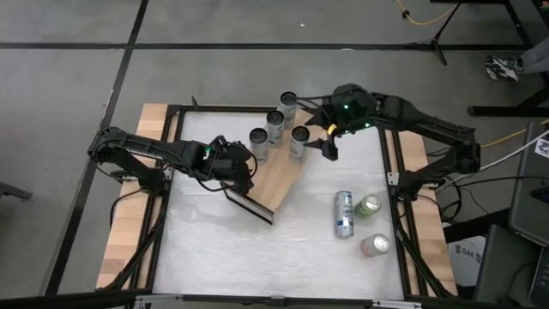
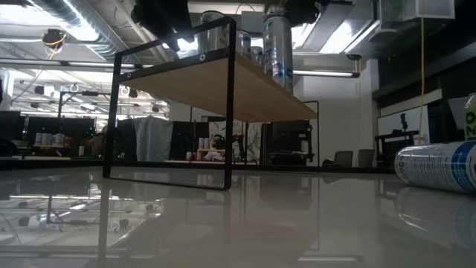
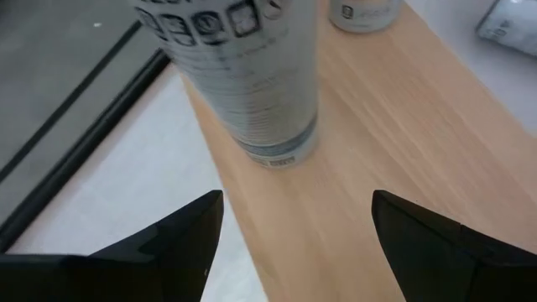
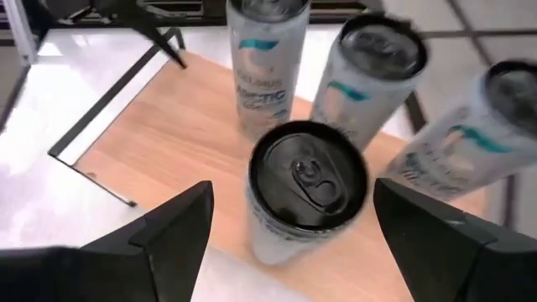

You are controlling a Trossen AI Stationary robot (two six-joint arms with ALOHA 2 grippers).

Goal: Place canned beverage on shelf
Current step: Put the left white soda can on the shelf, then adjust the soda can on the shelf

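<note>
Right hand [image 4: 289, 243]: released, fingers spread above the nearest upright can [image 4: 306, 193] on the shelf [image 1: 276, 176], not touching it.
Left hand [image 3: 294, 243]: released, over the shelf board, just short of another can [image 3: 243, 75].
Shelf load: four upright cans along its far end.
Worktop [image 1: 214, 249]: one can lying [image 1: 344, 214], two standing [image 1: 369, 206] beside it.

White glossy bench [image 1: 257, 257] framed by black metal rails [image 1: 159, 206] and light-wood side boards [image 1: 129, 227]. Grey concrete floor [image 1: 69, 77] around it, crossed by dark lines. Yellow cable [image 1: 420, 17] trailing beyond. Dim room with ceiling ducts [image 2: 67, 18] behind.
</note>
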